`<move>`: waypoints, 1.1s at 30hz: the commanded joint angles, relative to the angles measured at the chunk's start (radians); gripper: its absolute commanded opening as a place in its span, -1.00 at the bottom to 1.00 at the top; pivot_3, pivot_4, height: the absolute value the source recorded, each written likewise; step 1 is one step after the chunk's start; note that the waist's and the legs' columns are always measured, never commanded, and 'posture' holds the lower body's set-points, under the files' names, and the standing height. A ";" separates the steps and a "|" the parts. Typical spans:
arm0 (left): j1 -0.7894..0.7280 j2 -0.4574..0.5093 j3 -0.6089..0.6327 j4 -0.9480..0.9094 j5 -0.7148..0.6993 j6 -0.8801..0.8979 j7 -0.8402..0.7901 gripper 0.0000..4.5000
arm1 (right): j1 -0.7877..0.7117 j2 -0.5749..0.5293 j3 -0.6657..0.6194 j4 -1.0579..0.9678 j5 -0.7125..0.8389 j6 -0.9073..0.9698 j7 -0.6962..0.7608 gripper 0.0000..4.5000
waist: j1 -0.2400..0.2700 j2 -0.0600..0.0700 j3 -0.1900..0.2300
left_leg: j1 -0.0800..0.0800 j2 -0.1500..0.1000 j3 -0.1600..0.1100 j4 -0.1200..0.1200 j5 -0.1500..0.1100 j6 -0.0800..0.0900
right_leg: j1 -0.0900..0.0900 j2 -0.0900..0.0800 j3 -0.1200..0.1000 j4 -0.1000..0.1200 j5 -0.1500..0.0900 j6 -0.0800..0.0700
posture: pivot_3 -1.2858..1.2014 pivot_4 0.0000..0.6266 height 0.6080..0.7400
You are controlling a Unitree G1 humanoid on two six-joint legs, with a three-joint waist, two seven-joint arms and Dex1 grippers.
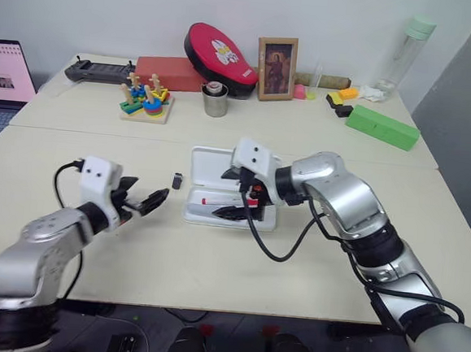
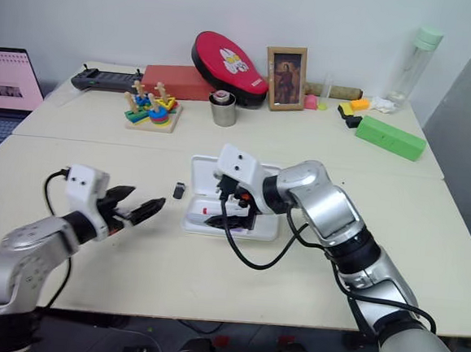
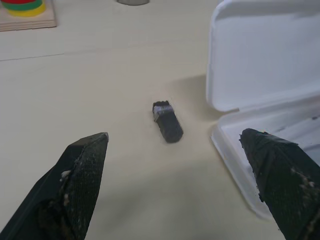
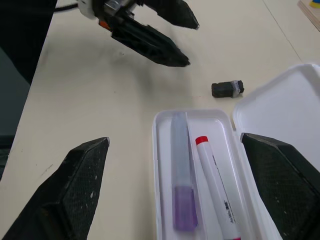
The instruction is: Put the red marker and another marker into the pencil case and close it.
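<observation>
The white pencil case (image 1: 206, 164) lies open mid-table, its lid folded back on the far side. In its tray (image 4: 158, 165) the purple marker (image 4: 183, 180) and the red marker (image 4: 219, 175) lie side by side. A bit of the red marker (image 1: 217, 201) shows under my right gripper (image 1: 238, 197), which hovers open just above the tray and holds nothing; its fingers (image 4: 75, 190) stand wide apart. My left gripper (image 1: 148, 196) is open and empty over the table left of the case, pointing toward it.
A small stubby black object (image 3: 167, 122) lies on the table between my left gripper and the case. Along the back stand a stacking toy (image 1: 146, 100), a metal cup (image 1: 215, 99), a picture frame (image 1: 276, 68), a green block (image 1: 382, 126) and a bottle (image 1: 407, 51). A laptop (image 1: 7, 72) sits far left.
</observation>
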 commanded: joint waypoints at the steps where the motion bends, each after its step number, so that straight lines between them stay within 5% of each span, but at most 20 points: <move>1: -0.043 -0.014 -0.022 0.018 0.034 0.003 0.046 1.00 | -0.001 -0.008 -0.046 -0.049 0.026 0.026 -0.038 0.99 | -0.004 -0.002 -0.001 | 0.000 0.000 0.000 0.000 0.000 0.000 | 0.000 0.000 0.000 0.000 0.000 0.000 | 0.03 -0.52 1.00; 19: -0.210 -0.063 -0.128 0.249 0.162 0.009 0.096 1.00 | 0.021 -0.047 -0.117 -0.097 0.092 0.106 -0.166 0.99 | -0.009 -0.003 -0.002 | -0.001 0.000 0.000 0.000 0.000 0.000 | 0.002 0.000 0.000 0.000 0.000 0.000 | 0.03 -0.52 1.00; 33: -0.134 -0.076 -0.063 0.061 0.078 0.112 0.078 1.00 | 0.024 -0.072 -0.103 -0.093 0.133 0.103 -0.189 0.99 | -0.009 -0.003 -0.002 | -0.001 0.000 0.000 0.000 0.000 0.000 | 0.002 0.000 0.000 0.000 0.000 0.000 | 0.03 -0.52 1.00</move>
